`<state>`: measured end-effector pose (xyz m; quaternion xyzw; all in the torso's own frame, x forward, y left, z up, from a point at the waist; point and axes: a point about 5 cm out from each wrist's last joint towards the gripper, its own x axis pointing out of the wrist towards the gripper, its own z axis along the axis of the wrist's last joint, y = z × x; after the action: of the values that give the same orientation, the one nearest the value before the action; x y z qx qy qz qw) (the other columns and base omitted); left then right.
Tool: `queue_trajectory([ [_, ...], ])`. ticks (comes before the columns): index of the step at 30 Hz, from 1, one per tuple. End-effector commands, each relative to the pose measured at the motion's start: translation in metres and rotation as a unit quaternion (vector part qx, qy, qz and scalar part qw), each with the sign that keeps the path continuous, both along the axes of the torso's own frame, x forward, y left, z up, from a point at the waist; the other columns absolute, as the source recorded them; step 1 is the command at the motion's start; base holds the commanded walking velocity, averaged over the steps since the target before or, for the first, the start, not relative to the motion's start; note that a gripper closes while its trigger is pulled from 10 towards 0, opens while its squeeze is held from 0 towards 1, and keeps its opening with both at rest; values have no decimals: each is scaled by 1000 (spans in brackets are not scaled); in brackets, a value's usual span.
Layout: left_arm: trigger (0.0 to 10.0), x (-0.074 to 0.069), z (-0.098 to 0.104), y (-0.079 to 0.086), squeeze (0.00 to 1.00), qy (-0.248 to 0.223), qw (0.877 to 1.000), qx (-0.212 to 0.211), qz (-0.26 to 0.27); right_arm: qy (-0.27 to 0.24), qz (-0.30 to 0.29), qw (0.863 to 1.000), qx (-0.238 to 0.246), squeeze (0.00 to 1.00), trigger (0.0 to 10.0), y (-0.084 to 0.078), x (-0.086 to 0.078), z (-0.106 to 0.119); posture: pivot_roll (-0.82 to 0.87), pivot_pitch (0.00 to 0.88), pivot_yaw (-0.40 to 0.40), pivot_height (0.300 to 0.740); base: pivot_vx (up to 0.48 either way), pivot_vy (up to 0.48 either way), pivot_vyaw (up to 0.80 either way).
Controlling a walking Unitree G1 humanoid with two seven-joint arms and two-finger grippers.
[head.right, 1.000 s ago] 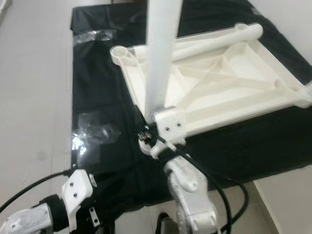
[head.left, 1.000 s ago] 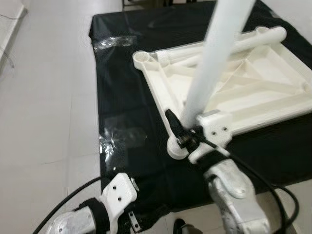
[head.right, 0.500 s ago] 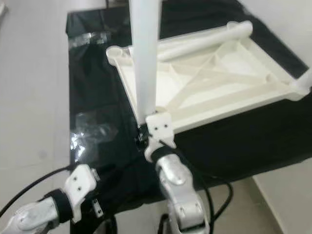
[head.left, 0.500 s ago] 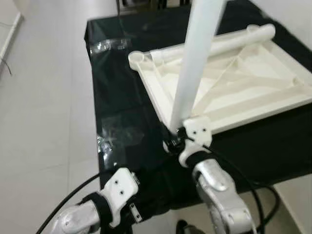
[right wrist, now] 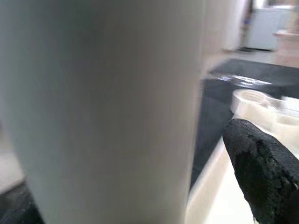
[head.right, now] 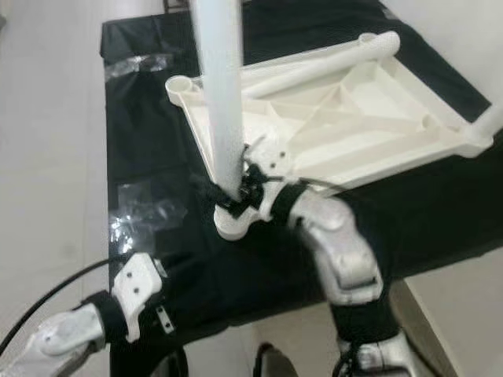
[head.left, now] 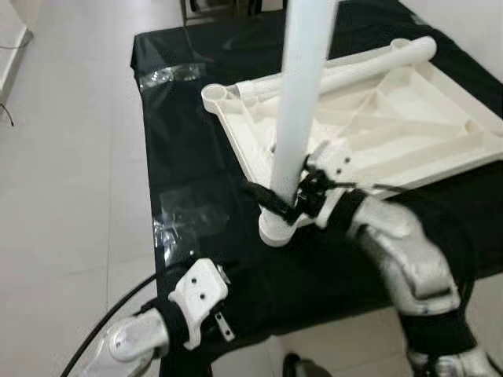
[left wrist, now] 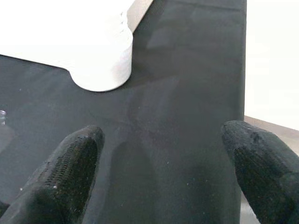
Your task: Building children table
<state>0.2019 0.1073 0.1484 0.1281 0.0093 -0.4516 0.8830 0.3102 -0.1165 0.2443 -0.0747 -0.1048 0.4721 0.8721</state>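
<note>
Where the head views place the right gripper (head.left: 277,203) open around the white table leg (head.left: 297,102), standing upright in the near corner socket of the upturned tabletop (head.left: 440,133), the right wrist view gives us that tube at close range beside one black fingertip (right wrist: 261,163). From the left wrist view we see the left gripper (left wrist: 163,177) spread wide over the black cloth (head.left: 196,181) near the socket base. Ribbed plastic lies on cloth over pale floor tiles (head.left: 71,196); clear wrapping (head.left: 185,220) lies beside.
</note>
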Motion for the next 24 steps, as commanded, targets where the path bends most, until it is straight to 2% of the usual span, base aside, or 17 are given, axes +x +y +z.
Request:
queue_trajectory([
  [1, 10000, -2, -4, -2, 0, 3, 1000, 0, -3, 12, 57, 998, -9, 0, 10000, -2, 2, -2, 43, 218, -35, 740, 0, 0, 0],
  [2, 10000, -2, -4, -2, 0, 2, 1000, -1, -3, 15, 80, 997, -17, 0, 10000, -2, 3, -1, 43, 217, -35, 740, 0, 0, 0],
  [5, 10000, -1, -4, -3, 0, 1, 1000, -1, -3, 15, 93, 995, -26, 0, 10000, -2, 7, 0, 45, 213, -39, 740, 0, 0, 0],
  [6, 10000, 0, -5, -3, 0, 0, 1000, -2, -4, 24, 103, 994, -19, 0, 4706, -2, 13, 2, 41, 208, -39, 740, 0, 0, 0],
  [7, 10000, 1, -5, -3, 0, -1, 1000, -3, -4, 37, 104, 994, -7, 0, 0, -3, 22, 3, 39, 204, -38, 740, 0, 0, 0],
  [11, 10000, 4, -5, -5, 0, -6, 1000, -6, -5, 65, 117, 991, -3, 0, 0, -6, 37, -4, 40, 194, -45, 740, 0, 0, 0],
  [18, 10000, 7, -4, -5, 0, -17, 1000, -14, 13, 75, 128, 989, -27, 0, 0, -14, 41, -14, 33, 181, -51, 740, 0, 0, 0],
  [20, 10000, 9, -4, -6, 0, -21, 999, -17, 18, 74, 105, 990, -61, 0, 0, -22, 38, -25, 26, 170, -60, 740, 0, 0, 0],
  [21, 10000, 10, -4, -6, 0, -21, 999, -23, 24, 88, 62, 991, -83, 0, 0, -29, 32, -38, 24, 165, -65, 740, 0, 0, 0],
  [24, 10000, 11, -4, -6, 0, -22, 999, -28, 29, 98, 34, 990, -99, 0, 0, -34, 28, -47, 23, 165, -66, 740, 0, 0, 0],
])
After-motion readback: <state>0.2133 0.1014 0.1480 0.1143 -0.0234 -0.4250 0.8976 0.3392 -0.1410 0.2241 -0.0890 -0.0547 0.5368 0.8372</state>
